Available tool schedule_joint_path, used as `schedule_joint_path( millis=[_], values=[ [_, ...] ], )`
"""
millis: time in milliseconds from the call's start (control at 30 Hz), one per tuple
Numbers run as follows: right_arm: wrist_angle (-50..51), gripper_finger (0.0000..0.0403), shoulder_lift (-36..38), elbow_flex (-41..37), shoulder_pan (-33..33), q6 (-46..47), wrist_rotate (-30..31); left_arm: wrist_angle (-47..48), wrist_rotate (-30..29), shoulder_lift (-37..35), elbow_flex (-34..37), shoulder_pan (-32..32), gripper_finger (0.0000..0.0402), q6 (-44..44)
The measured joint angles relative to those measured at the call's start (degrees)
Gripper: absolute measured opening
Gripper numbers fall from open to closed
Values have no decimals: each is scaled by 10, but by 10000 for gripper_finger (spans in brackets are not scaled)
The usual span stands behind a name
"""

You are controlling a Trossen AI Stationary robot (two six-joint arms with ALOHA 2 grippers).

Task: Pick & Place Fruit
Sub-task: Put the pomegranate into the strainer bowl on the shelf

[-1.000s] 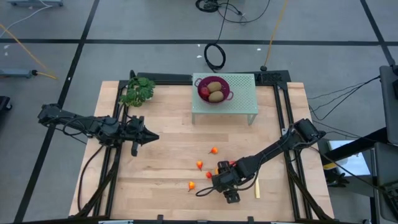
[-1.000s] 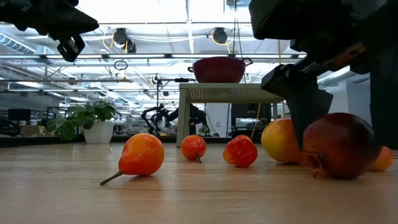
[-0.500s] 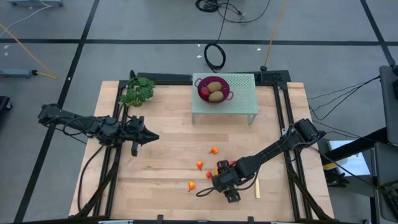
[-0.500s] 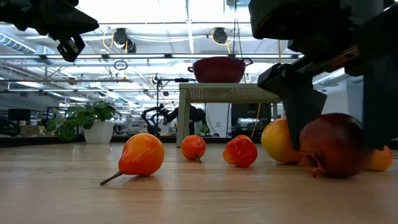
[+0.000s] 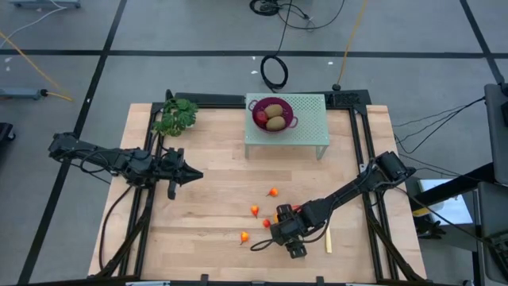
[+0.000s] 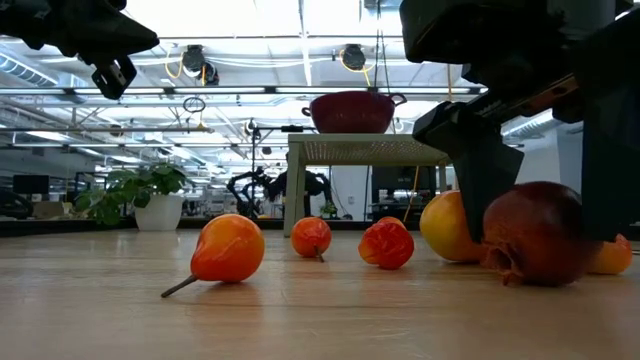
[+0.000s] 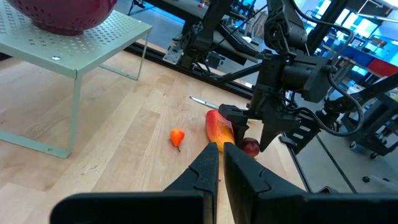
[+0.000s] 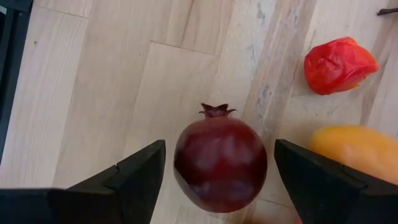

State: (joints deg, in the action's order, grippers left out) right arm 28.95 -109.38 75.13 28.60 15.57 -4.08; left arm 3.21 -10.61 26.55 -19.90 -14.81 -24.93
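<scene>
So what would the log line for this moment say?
right claw: open astride round dark red pomegranate on table | left claw: shut, waiting

The right end effector point(image 6: 535, 200) has stayed low around the pomegranate point(image 6: 535, 233).

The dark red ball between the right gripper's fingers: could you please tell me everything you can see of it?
The dark red ball looks like a pomegranate: round, glossy deep red skin, with a small pointed crown at one end. It lies on its side on the wooden table, crown level with the boards. The right gripper is open, with one finger on either side of it; I cannot tell whether they touch it. The elongated orange-red piece lies close beside it.
</scene>
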Motion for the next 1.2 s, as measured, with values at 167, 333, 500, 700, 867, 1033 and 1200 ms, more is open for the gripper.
schedule_joint_path(
  millis=[167,333,500,700,867,1033,1200],
  values=[
    [0,274,0,0,0,1,0,0,0,0,0,0,24,0],
    [0,238,0,0,0,2,-1,0,0,0,0,0,24,0],
    [0,212,0,0,0,2,-2,0,0,0,0,0,24,0],
    [-1,210,0,0,0,2,-2,0,0,0,0,0,24,0],
    [-19,208,2,0,0,5,-3,0,0,0,0,0,24,0],
    [-30,208,22,0,0,32,-4,0,0,0,0,0,24,0],
    [-55,208,58,0,-2,64,4,0,0,0,0,0,24,0]
  ],
)
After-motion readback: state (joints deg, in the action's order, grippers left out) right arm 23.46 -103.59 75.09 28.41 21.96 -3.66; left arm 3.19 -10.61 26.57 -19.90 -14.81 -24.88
